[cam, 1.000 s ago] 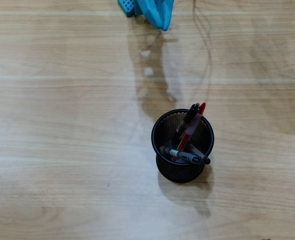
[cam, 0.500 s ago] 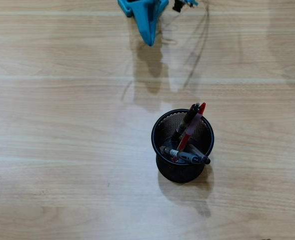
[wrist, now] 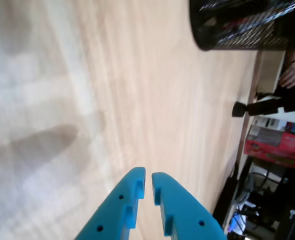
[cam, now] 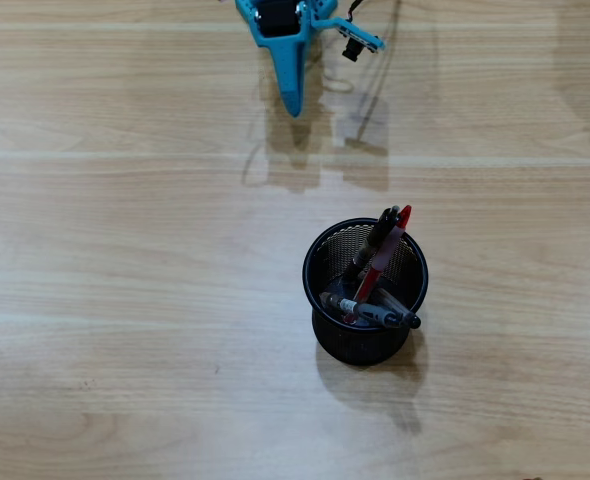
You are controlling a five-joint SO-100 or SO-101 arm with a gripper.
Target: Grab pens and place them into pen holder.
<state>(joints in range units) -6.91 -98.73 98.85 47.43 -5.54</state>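
The black wire-mesh pen holder (cam: 365, 292) stands on the wooden table right of centre in the overhead view. It holds the pens: a red one (cam: 387, 250) and a black one (cam: 374, 243) lean toward its far rim, and a grey-and-white one (cam: 375, 311) lies across its near rim. The clear pen is not told apart. My blue gripper (cam: 293, 106) is at the top edge, far from the holder, jaws nearly together and empty. In the wrist view the gripper (wrist: 148, 175) points over bare table, with the holder (wrist: 242, 25) at the top right.
A cable and small camera are mounted beside the arm at the top of the overhead view. The table's edge (wrist: 245, 125) runs down the right of the wrist view, with a red box (wrist: 275, 145) and clutter beyond it.
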